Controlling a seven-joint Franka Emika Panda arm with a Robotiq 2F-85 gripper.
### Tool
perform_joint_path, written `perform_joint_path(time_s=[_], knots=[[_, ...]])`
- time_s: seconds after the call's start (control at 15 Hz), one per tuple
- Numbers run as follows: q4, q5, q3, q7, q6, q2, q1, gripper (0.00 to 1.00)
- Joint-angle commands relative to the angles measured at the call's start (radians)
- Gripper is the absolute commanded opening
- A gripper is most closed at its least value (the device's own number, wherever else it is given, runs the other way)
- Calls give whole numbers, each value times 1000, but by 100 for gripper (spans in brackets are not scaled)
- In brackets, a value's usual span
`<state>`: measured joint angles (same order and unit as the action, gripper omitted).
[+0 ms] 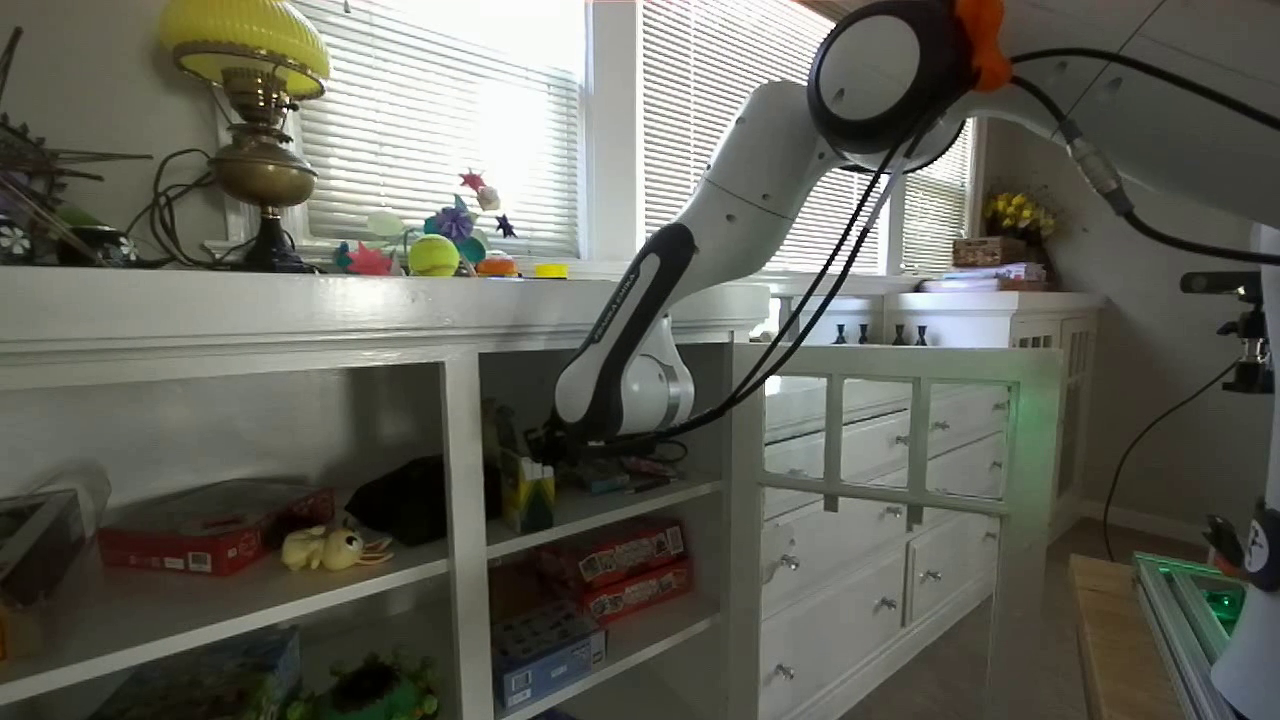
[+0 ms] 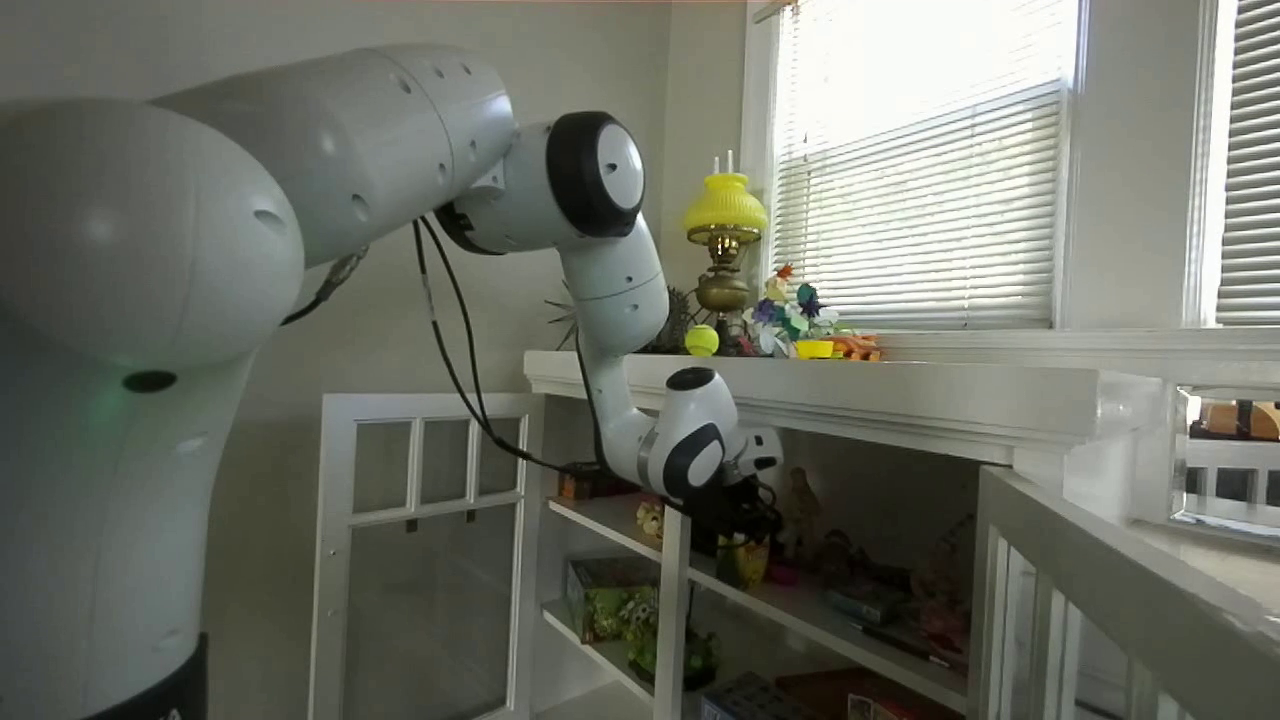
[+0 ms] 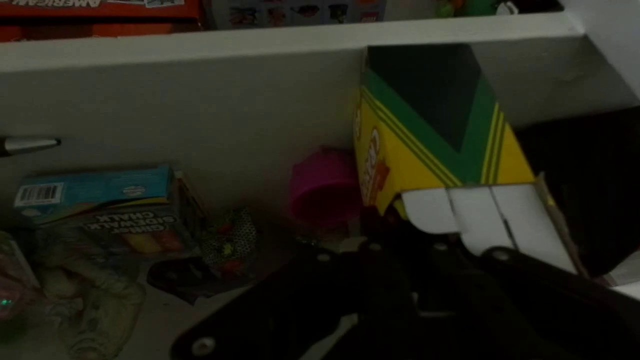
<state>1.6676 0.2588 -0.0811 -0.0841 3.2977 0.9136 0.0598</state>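
White shelf (image 3: 210, 112), claw (image 3: 386, 220) nearly closed, at yellow box (image 3: 480, 155), too dark to tell if pinching it

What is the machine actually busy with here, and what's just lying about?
Seemingly part of the job:
yellow-and-green box
gripper, closed at the box's open end; too dark to tell whether it pinches it

Apparently just lying about:
pink container
pen
sidewalk chalk box
tennis ball
yellow-shaded lamp
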Motion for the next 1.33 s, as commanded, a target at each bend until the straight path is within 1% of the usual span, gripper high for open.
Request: perform_joint_path(time_s=[0.0, 0.33, 0.4, 0.67, 0.73, 0.8, 1.07, 1.13, 1.27], knots=[[-89, -30, 8, -27, -26, 45, -18, 3], [-125, -32, -4, -25, -34, 68, -3, 3], [-127, -31, -7, -26, -35, 70, 1, 32], [-107, -12, -36, -42, -23, 66, 35, 56], [-103, -4, -63, -49, -11, 67, 57, 63], [-94, 29, -84, -34, -12, 62, 80, 70], [-45, 63, -169, -67, 4, 48, 164, 98], [-35, 65, -185, -79, 9, 46, 182, 100], [-9, 71, -220, -98, 11, 38, 218, 100]])
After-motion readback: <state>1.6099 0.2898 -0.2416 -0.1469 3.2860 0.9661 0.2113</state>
